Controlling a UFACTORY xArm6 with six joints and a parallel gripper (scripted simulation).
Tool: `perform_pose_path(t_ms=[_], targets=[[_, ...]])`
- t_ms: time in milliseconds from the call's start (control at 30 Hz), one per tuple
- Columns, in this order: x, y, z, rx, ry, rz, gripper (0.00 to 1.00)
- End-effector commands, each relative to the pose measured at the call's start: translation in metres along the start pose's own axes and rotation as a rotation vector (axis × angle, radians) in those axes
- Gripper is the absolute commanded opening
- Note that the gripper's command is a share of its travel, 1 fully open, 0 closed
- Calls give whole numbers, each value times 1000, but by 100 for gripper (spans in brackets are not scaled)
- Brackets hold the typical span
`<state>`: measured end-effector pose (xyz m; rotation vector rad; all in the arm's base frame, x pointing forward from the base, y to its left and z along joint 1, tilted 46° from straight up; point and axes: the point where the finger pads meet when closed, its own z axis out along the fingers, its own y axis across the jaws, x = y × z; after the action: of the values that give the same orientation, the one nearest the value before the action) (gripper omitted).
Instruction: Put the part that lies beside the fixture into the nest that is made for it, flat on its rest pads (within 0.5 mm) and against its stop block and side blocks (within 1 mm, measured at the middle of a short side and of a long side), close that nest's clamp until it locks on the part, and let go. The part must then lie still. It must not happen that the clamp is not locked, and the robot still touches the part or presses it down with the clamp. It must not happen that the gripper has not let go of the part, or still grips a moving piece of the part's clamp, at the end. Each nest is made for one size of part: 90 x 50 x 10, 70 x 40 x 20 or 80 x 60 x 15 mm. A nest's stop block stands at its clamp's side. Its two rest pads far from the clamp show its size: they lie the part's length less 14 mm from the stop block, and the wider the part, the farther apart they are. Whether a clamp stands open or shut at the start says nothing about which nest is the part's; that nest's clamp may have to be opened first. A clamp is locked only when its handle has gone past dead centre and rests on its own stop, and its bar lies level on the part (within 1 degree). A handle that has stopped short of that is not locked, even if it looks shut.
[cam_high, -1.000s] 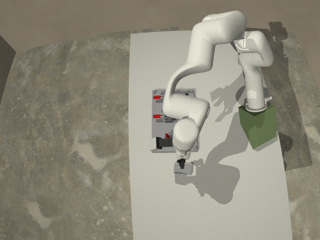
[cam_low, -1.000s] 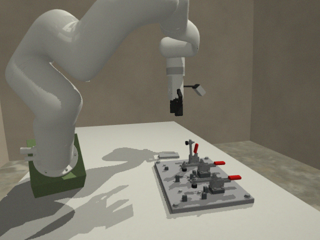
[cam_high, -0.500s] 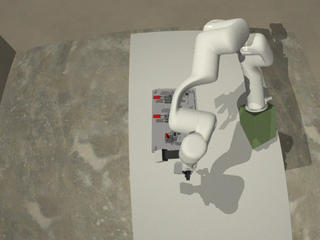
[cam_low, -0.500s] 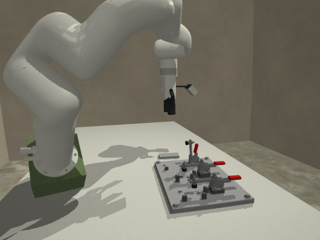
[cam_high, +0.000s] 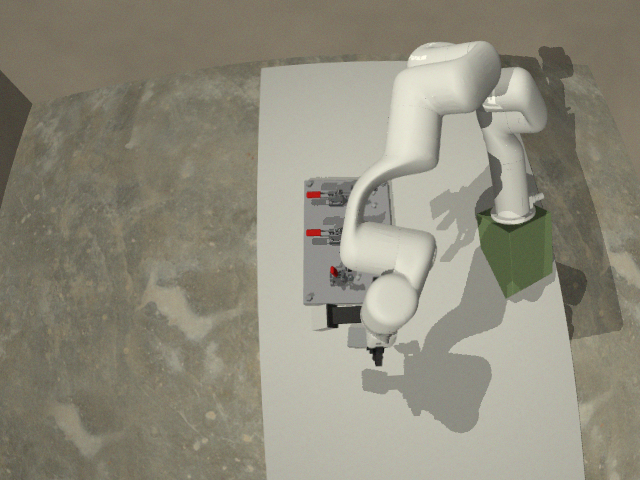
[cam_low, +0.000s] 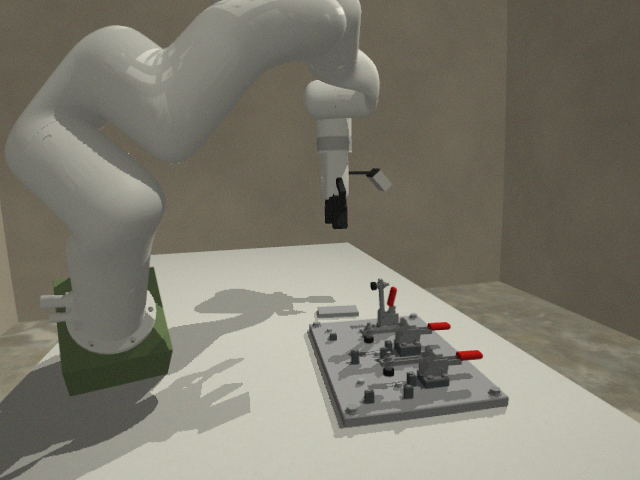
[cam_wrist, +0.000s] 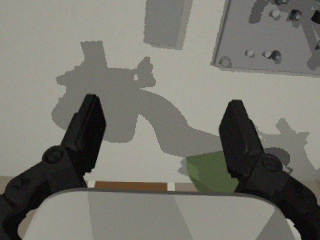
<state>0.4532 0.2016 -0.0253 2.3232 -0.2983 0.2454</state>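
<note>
The part (cam_high: 355, 336) (cam_low: 337, 311) (cam_wrist: 167, 22) is a flat grey slab lying on the table just off the short end of the fixture plate (cam_high: 316, 258) (cam_low: 465, 392) (cam_wrist: 235, 40). The plate carries three toggle clamps with red handles. The clamp nearest the part (cam_high: 334, 270) (cam_low: 391, 295) has its handle standing up. The other two handles (cam_low: 438, 325) (cam_low: 468, 354) lie level. My gripper (cam_high: 377, 356) (cam_low: 336, 211) (cam_wrist: 163, 111) is open and empty. It hangs high above the table, pointing down, a little past the part on the side away from the fixture.
The arm's green pedestal (cam_high: 516, 253) (cam_low: 113, 366) (cam_wrist: 210, 172) stands on the white table (cam_high: 310, 129) (cam_low: 258, 439), across from the fixture. The arm's elbow and wrist hide part of the plate in the top view.
</note>
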Motion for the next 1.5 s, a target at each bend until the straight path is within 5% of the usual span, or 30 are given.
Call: perform_pose_path(t_ms=[0,1467], targets=[[1,-1,-2,3,2,1,100],[2,-1,-2,4,2,87,100]])
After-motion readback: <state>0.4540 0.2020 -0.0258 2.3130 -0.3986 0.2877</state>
